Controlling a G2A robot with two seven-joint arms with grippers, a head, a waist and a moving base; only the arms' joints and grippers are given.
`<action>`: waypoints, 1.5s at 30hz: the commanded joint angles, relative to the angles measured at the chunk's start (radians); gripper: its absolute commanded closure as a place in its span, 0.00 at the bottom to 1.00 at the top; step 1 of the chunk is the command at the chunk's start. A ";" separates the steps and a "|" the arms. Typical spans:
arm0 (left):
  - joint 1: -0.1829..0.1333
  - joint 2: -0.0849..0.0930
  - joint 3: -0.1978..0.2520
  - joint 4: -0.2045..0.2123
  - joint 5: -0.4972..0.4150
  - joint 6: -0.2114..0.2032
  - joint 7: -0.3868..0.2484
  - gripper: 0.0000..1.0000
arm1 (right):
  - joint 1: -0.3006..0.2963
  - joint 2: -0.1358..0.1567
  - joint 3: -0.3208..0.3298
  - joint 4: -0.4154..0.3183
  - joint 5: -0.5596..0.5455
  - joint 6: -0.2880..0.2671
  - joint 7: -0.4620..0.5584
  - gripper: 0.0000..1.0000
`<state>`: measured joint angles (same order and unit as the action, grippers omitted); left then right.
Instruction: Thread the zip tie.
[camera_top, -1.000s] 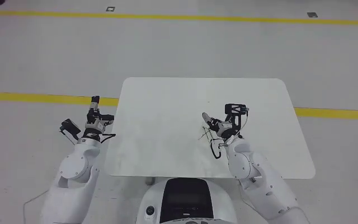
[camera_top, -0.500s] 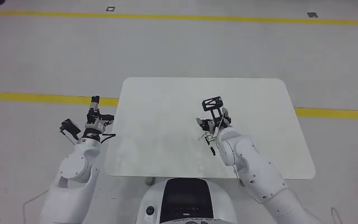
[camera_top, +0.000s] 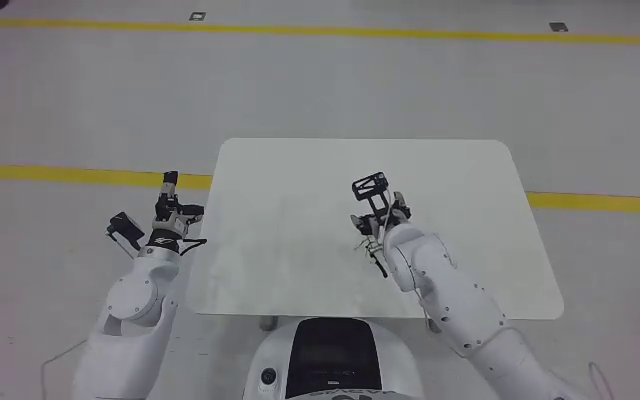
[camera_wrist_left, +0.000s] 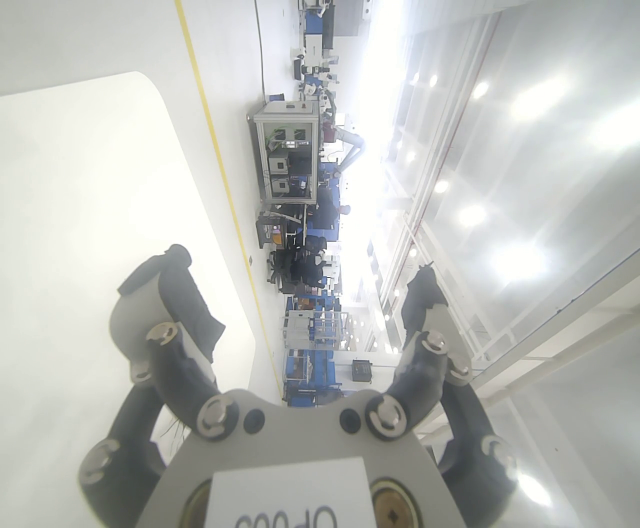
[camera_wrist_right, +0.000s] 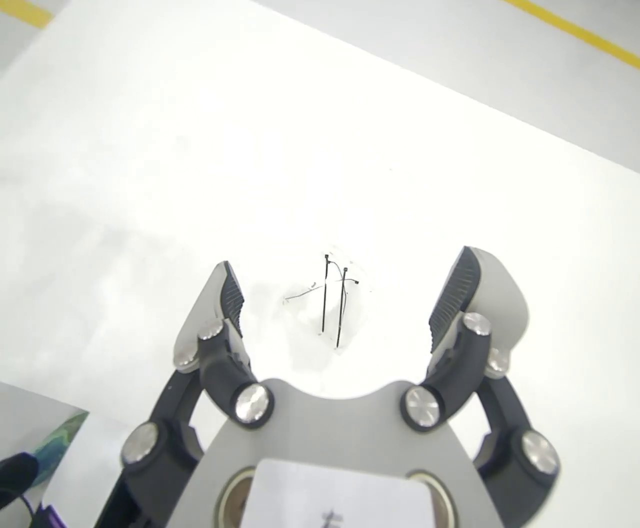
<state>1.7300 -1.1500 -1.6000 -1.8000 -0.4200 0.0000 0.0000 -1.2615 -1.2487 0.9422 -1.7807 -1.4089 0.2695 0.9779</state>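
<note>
Black zip ties (camera_wrist_right: 332, 300) lie side by side on the table (camera_wrist_right: 150, 150), my right gripper (camera_wrist_right: 346, 257) above them, jaws apart, left gripper (camera_wrist_left: 300, 261) beside the table's edge, likewise agape; pickup step, I judge: next descend, pinch one strap only.

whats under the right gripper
Two black zip ties lie side by side on the white table, framed by the open right gripper, untouched. In the top view the arm seems to cover part of them.
</note>
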 joint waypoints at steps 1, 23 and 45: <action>0.000 0.000 0.000 0.000 0.000 0.000 0.000 0.00 | 0.049 -0.010 -0.032 0.032 -0.021 -0.014 0.089 0.00; 0.000 0.000 0.000 0.000 0.000 0.000 0.000 0.00 | 0.199 -0.076 -0.159 0.244 -0.036 -0.023 0.277 0.00; 0.000 0.000 0.000 0.000 0.000 0.000 0.000 0.00 | 0.265 -0.113 -0.118 0.362 0.145 -0.062 0.344 0.00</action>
<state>1.7300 -1.1500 -1.6000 -1.8000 -0.4200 0.0000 0.0000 -1.0011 -1.3606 0.8215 -1.4187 -1.2705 0.2104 1.3072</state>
